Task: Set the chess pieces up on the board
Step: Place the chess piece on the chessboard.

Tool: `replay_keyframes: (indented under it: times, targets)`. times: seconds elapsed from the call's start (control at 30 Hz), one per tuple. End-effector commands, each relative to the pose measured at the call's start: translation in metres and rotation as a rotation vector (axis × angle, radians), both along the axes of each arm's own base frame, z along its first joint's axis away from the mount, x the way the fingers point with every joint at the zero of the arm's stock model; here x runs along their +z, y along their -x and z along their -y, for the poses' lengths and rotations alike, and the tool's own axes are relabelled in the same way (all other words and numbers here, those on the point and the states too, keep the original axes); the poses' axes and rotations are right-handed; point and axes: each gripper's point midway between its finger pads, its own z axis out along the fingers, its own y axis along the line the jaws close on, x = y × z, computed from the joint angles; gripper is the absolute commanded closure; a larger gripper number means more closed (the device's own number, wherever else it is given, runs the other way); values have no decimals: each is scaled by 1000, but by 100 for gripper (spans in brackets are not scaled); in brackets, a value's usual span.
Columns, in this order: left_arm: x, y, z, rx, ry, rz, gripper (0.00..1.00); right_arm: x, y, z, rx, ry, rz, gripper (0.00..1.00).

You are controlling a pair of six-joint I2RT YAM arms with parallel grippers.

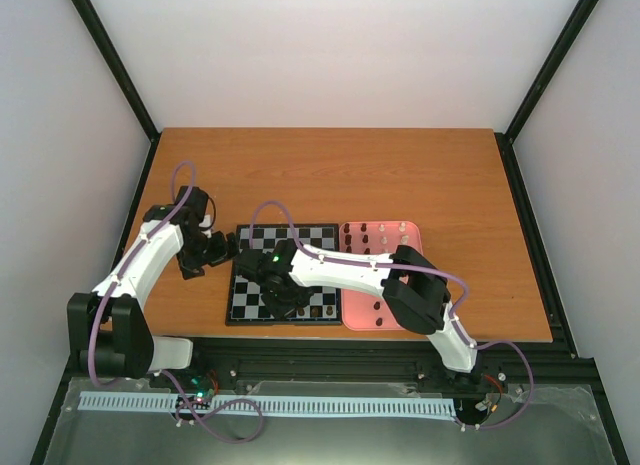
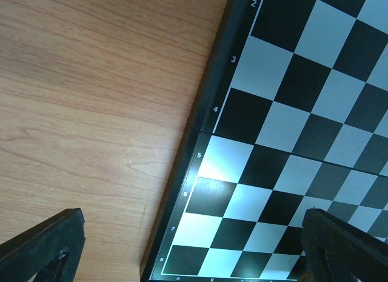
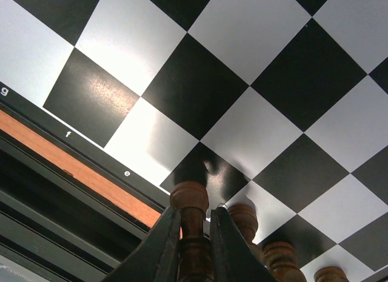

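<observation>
From above, the right hand (image 1: 283, 290) sits low over the near edge of the board (image 1: 248, 297), its arm stretched across a pink tray (image 1: 412, 231) holding spare pieces (image 1: 372, 237). The left hand (image 1: 212, 249) hovers by the board's left border, above the tabletop (image 1: 350, 175). The left wrist view shows its fingers (image 2: 45, 245) spread wide and empty. In the right wrist view, that hand pinches a dark brown piece (image 3: 189, 200) just beside a seated neighbour (image 3: 245, 216). A careless release could topple that row.
</observation>
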Motion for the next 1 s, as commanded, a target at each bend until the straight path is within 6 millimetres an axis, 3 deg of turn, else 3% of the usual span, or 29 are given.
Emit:
replay_keyframes:
  times: [0.0, 0.3, 0.5, 0.97]
  targets:
    - [3, -4, 0, 7, 14, 25, 0, -9, 2, 3, 11, 35, -1, 95]
    - [2, -4, 1, 4, 17, 23, 0, -8, 1, 2, 21, 33, 1, 82]
    - [3, -6, 1, 4, 17, 25, 0, -1, -2, -1, 30, 14, 20, 67]
    - [4, -7, 1, 2, 17, 29, 0, 27, -10, -10, 57, -41, 72, 64]
